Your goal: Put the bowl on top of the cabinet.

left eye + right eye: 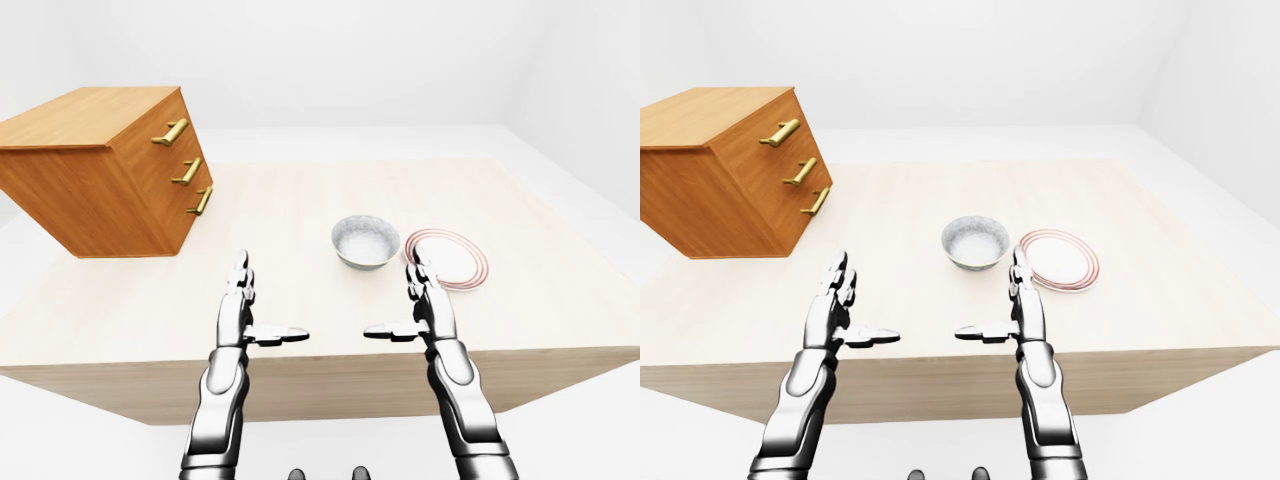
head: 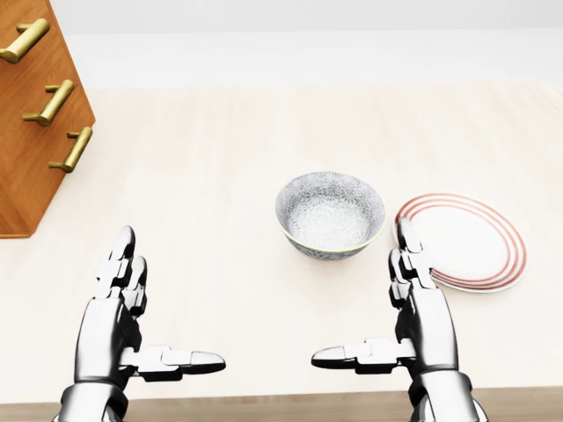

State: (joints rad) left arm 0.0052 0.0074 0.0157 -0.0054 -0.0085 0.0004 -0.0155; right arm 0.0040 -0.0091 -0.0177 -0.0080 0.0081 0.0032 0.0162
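Head view shows bowl (image 2: pixel 330 214) up-left of right hand (image 2: pixel 424 318).

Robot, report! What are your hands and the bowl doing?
Left hand, right hand open, empty. Bowl on table, untouched. Plate beside it, away from cabinet.

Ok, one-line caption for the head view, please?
Open left hand and right hand hover over the table; bowl beside the red-rimmed plate, cabinet at upper left.
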